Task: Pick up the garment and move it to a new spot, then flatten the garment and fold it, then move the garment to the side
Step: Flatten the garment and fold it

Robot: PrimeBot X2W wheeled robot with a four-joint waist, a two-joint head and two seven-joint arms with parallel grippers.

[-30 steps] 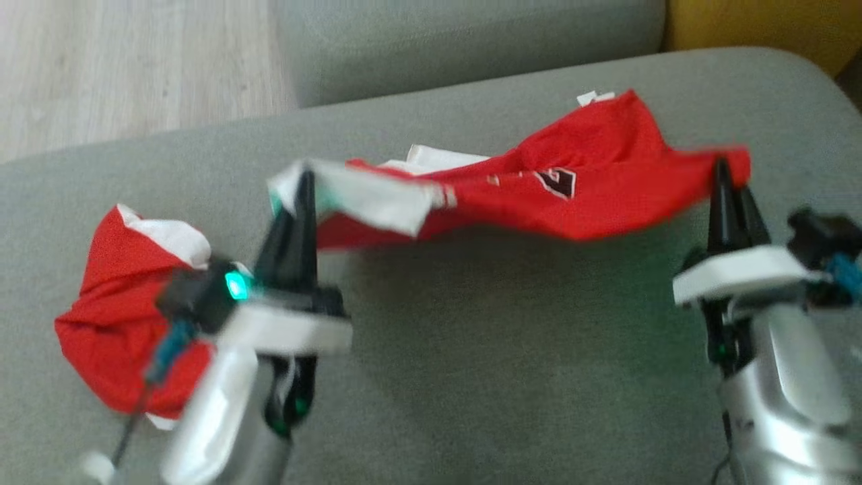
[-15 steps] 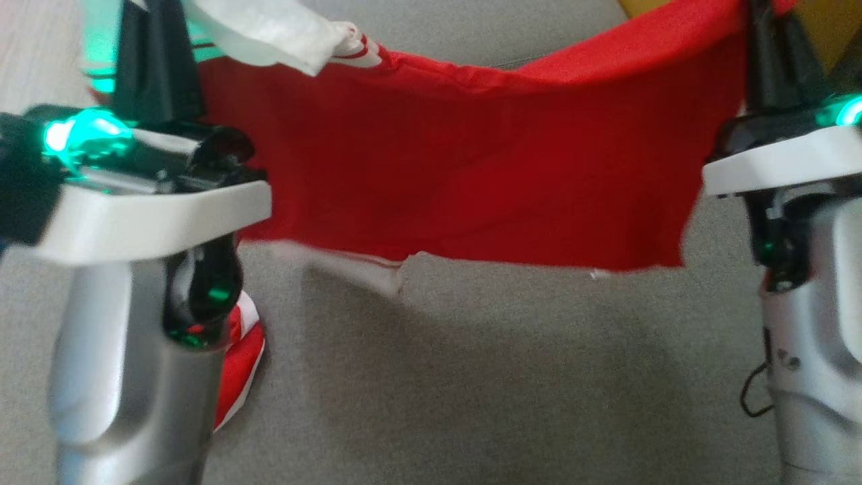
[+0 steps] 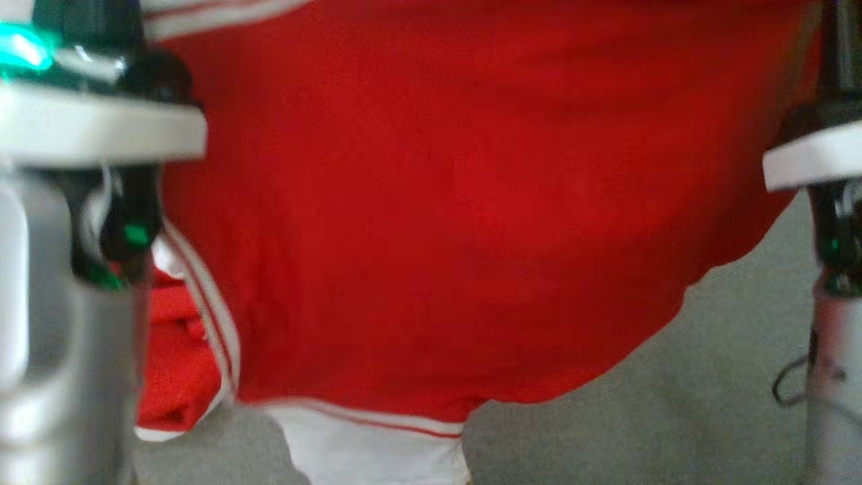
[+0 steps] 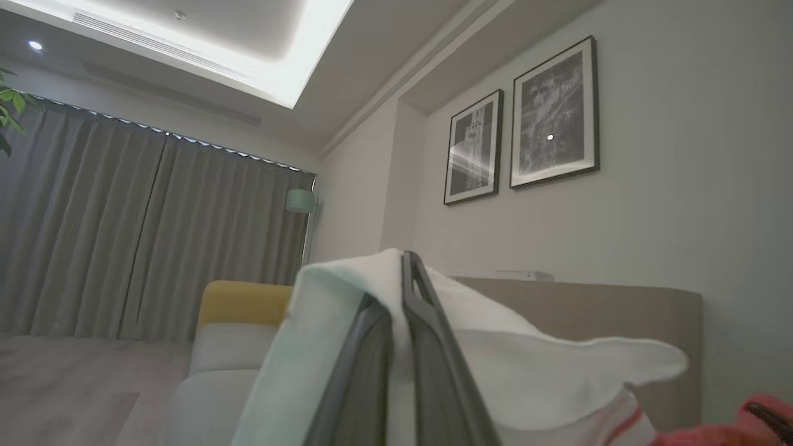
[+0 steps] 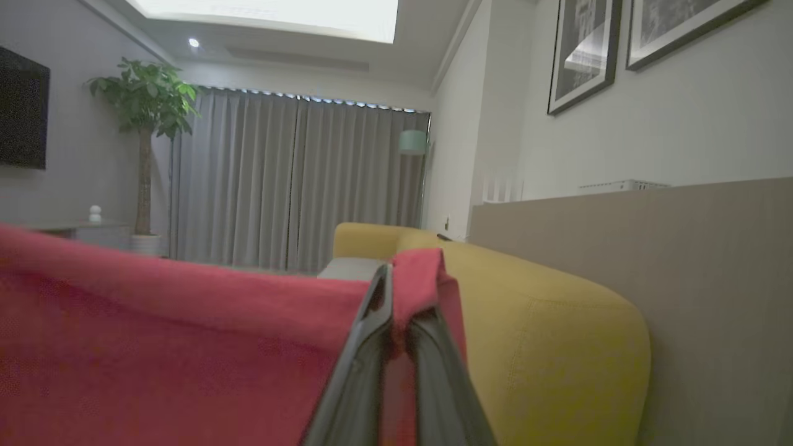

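The garment (image 3: 458, 222) is a red shirt with white, red-striped trim, hanging spread out in the air between my two arms and close to the head camera. Its white lower edge dangles near the grey cushion (image 3: 640, 424). In the left wrist view my left gripper (image 4: 406, 279) is shut on a white part of the garment (image 4: 495, 353), which drapes over both fingers. In the right wrist view my right gripper (image 5: 387, 275) is shut on a red corner of the garment (image 5: 155, 347), the cloth stretching away to the left. Both wrists flank the cloth in the head view, fingertips above the frame.
A grey sofa cushion lies below the hanging cloth. A yellow armrest (image 5: 545, 334) stands just right of my right gripper. Beyond are a beige wall panel (image 5: 681, 260), grey curtains (image 5: 297, 179), a potted plant (image 5: 145, 124) and framed pictures (image 4: 523, 124).
Both arms have lifted the garment off the cushion and raised it high. It went from lying crumpled to hanging stretched before the head camera, and now hangs much closer and larger.
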